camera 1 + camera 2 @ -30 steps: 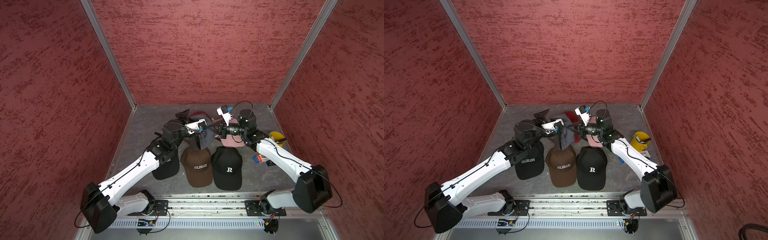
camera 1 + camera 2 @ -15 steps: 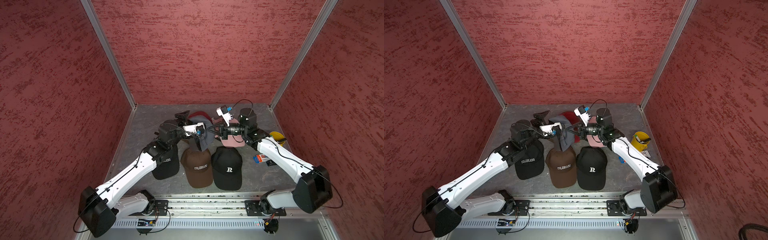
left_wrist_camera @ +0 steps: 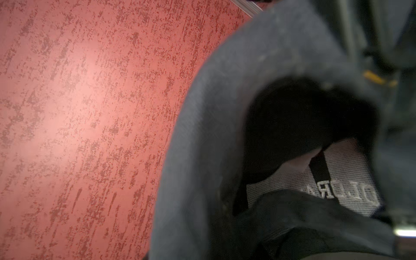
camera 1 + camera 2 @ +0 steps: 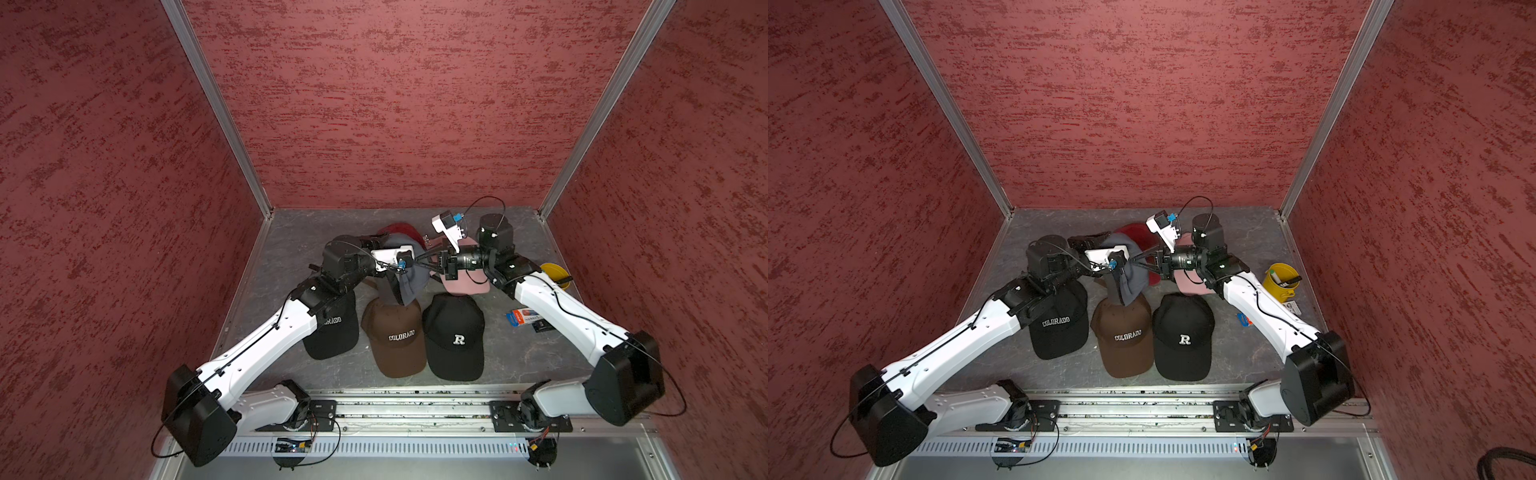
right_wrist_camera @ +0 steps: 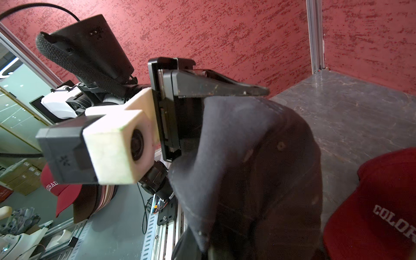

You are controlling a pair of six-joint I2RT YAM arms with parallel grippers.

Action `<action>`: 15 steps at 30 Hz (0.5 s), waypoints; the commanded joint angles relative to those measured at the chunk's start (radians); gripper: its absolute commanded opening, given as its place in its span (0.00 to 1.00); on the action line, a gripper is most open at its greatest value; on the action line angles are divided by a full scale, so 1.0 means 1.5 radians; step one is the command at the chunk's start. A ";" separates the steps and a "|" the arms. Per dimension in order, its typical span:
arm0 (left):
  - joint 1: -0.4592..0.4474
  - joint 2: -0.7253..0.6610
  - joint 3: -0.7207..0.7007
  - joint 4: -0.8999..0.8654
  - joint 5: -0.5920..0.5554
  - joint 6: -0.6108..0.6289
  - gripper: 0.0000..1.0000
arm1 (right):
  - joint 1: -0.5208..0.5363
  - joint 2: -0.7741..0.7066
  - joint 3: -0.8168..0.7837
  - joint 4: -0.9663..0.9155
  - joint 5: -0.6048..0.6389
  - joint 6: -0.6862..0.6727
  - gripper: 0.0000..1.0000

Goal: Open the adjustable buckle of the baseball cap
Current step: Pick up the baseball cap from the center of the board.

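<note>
Grey cap hangs brim-down between both arms, above the brown cap. Right gripper pinches its upper edge, fingers together. Left gripper meets it from the opposite side, finger state unclear. Buckle visible at the right edge of the left wrist view.

walls: three, dark red, mottled texture | corner posts: bare aluminium | floor: grey marbled slab | beyond the booth, right wrist view: pale glass panels, stacked cardboard boxes | light: even, pale glare patch on a wall in left wrist view
</note>
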 commanded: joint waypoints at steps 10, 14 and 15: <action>0.000 -0.044 0.062 -0.168 0.043 -0.259 0.00 | -0.003 0.071 0.052 0.099 0.013 0.043 0.16; 0.005 -0.044 0.085 -0.210 0.028 -0.349 0.00 | -0.004 0.076 0.063 0.105 0.066 0.041 0.38; 0.009 -0.045 0.092 -0.218 0.024 -0.376 0.00 | -0.006 0.072 0.061 0.109 0.087 0.039 0.41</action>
